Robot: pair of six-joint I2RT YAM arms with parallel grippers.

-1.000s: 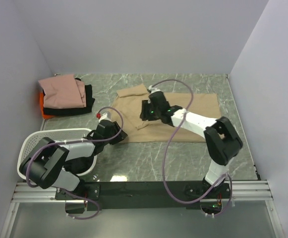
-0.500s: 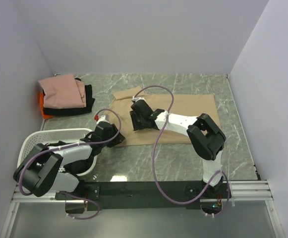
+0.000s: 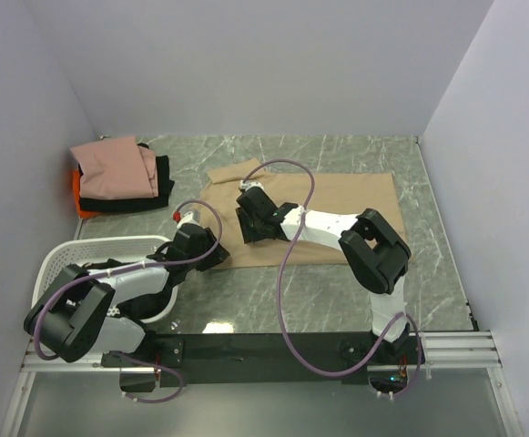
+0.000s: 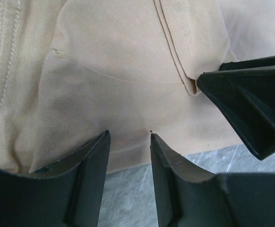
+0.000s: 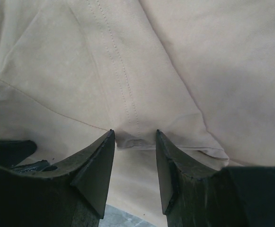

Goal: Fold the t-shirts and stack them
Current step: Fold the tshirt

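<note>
Bench: I see a grey-green marbled bench [image 3: 337, 291] boxed in by plain pale walls [image 3: 246, 64] on the left, far and right sides.
Tan t-shirt: the tan t-shirt [image 3: 355, 214] lies spread flat in the middle of the bench, reaching toward the right, with its left part creased and doubled over.
Left tool: my left tool [image 3: 217, 257] sits low at the shirt's near left corner. In the left wrist view its tips [image 4: 128, 156] stand a narrow gap apart over the near hem, but I cannot tell whether they grip the cloth.
Right tool: my right tool [image 3: 246, 233] reaches across to the shirt's left part, just beyond the left tool. Its tips [image 5: 133, 142] pinch a stitched fold of the tan cloth, which bunches up between them.
Stack: at the far left a dusty pink t-shirt [image 3: 109, 168] lies folded on a black t-shirt [image 3: 127, 203], with an orange t-shirt [image 3: 80, 196] showing at the left edge underneath.
Basket: a white perforated basket [image 3: 59, 264] stands at the near left, beside the left arm.
</note>
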